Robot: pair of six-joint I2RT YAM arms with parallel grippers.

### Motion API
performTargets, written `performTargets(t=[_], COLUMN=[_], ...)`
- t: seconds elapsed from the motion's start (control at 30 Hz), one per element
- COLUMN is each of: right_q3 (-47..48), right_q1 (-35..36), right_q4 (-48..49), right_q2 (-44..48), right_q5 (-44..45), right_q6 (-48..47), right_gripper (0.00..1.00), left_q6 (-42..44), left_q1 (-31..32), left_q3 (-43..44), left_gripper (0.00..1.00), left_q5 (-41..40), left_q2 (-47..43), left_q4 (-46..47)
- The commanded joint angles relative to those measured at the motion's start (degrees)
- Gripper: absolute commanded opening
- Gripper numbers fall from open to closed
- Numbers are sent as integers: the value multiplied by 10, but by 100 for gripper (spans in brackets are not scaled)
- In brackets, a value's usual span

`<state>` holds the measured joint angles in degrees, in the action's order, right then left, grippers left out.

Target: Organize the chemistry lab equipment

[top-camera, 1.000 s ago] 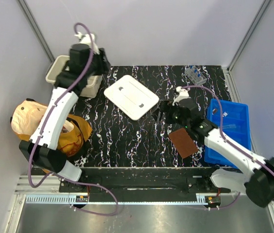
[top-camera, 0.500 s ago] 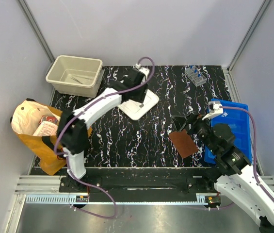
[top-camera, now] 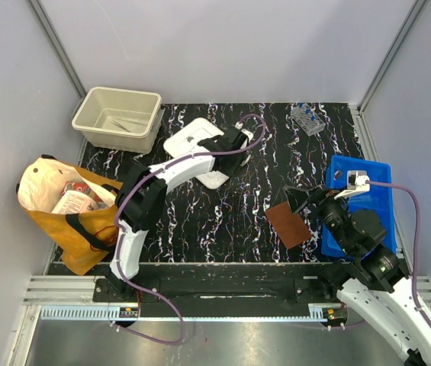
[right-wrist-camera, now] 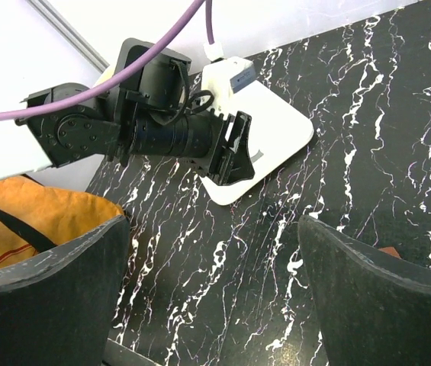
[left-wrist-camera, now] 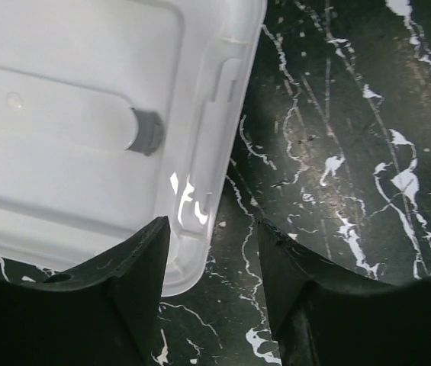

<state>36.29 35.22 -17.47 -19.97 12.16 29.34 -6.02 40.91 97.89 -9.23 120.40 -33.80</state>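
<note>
A white lid lies flat on the black marbled table. My left gripper hovers over its right corner. In the left wrist view the lid fills the upper left, and the left gripper is open, its left fingertip above the lid's corner and its right one above bare table. A beige bin at the back left holds thin silvery tools. A small clear tube rack stands at the back right. My right gripper is wide open and holds nothing; in its own view this gripper faces the left gripper.
A blue bin sits at the right edge, partly covered by my right arm. A brown square pad lies just left of it. A mustard-orange bag with packets stands at the left, off the mat. Grey walls enclose the table.
My left arm has come down from high up to the white lid's right corner. My right arm has pulled back from the table's middle toward the near right.
</note>
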Motion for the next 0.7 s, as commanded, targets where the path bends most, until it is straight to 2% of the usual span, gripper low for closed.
performTargets(t=[0.0,0.67], right_q3=[0,5], right_q1=[2,3], right_q4=[-5,-11], right_q2=[12,18], right_q5=[25,34], right_q6=[-10,-21], right_gripper=[95,95], left_q6=[24,29], left_q1=[17,22], left_q3=[14,28], left_gripper=[53,44], left_q5=[-16,-78], left_q2=[8,74], left_q4=[44,41])
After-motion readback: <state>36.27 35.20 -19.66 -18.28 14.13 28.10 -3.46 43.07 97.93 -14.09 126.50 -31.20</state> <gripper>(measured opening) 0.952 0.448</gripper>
